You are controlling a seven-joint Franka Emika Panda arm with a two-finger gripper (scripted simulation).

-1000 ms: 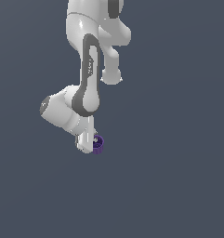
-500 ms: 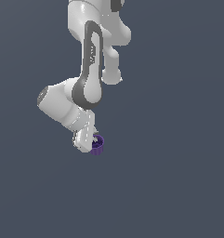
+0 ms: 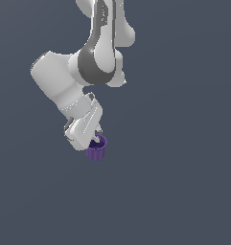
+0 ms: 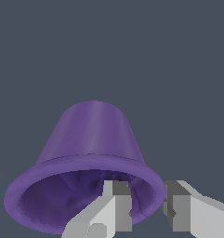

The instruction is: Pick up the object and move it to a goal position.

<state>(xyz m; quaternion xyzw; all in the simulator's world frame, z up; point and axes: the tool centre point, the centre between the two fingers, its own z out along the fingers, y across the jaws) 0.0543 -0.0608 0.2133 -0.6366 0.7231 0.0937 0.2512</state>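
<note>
Between my two fingers sits the wall of the small purple tapered cup with the flared rim (image 4: 90, 153), one pale grey finger (image 4: 114, 204) reaching inside its darker mouth and the other just outside the rim, so my white gripper (image 4: 143, 204) is narrowed onto that one side of the cup rather than around its whole body. Seen from the exterior view, the cup (image 3: 97, 148) hangs right at my fingertips below the tilted hand (image 3: 95, 137). Such an off-centre pinch on a thin flared wall could, I judge, let it pivot or slip free during the carry.
</note>
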